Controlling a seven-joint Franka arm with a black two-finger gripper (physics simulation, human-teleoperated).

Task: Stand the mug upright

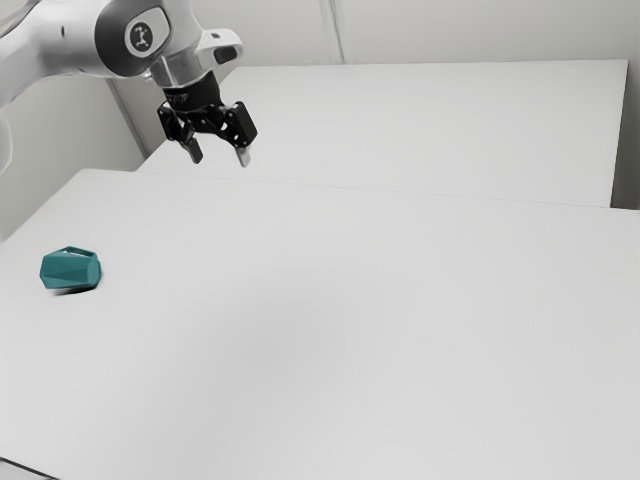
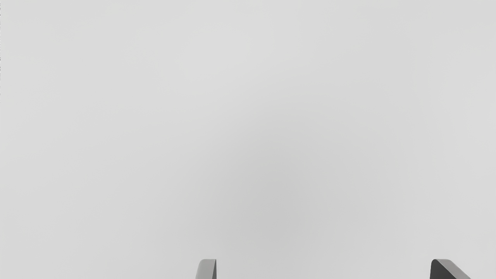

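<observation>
My gripper point(image 1: 220, 158) hangs above the far part of the table in the exterior view, its two fingers wide apart with nothing between them. In the wrist view the gripper point(image 2: 323, 267) is open over bare white surface. A teal faceted mug point(image 1: 70, 270) lies on its side near the table's edge at the exterior view's left, its handle on the upper side. Mug and gripper are well apart, with the mug lower and farther to the exterior view's left.
The white tabletop point(image 1: 350, 330) stretches across the exterior view. Behind it is another white surface point(image 1: 420, 120), with pale walls point(image 1: 480, 30) beyond. A dark line crosses the exterior view's lower left corner.
</observation>
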